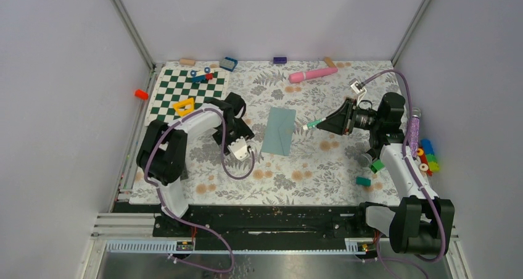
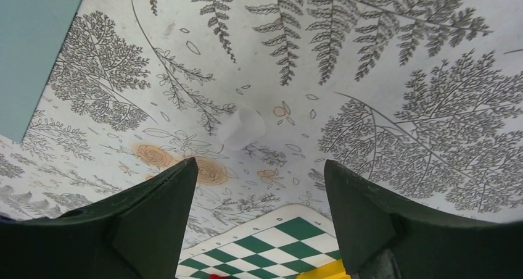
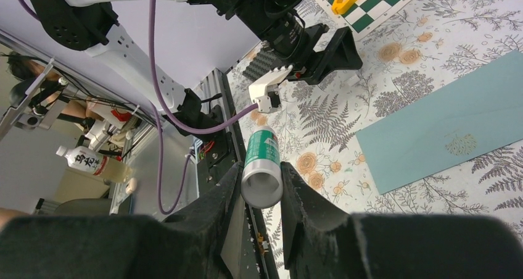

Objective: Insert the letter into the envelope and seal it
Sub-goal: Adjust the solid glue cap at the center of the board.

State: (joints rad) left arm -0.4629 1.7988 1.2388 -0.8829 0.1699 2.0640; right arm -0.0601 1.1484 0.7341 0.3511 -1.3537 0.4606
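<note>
The teal envelope point(image 1: 277, 131) lies flat in the middle of the floral cloth, flap folded down; it also shows as envelope point(image 3: 444, 131) and as a corner of envelope point(image 2: 31, 44). The letter shows in no view. My left gripper point(image 1: 239, 115) hangs just left of the envelope, pointing down at the cloth. Its jaws point(image 2: 260, 163) stand open with nothing between them. My right gripper point(image 1: 327, 123) reaches in from the right, level with the envelope. It is shut point(image 3: 261, 168) on a green-and-white glue stick point(image 3: 264, 149), whose tip point(image 1: 310, 125) points at the envelope's right edge.
A small white cap point(image 2: 242, 128) lies on the cloth ahead of the left fingers. The green chequered board point(image 1: 188, 91) with a yellow triangle point(image 1: 184, 107) sits back left. A pink cylinder point(image 1: 313, 74) lies at the back, coloured blocks point(image 1: 427, 155) at the right edge.
</note>
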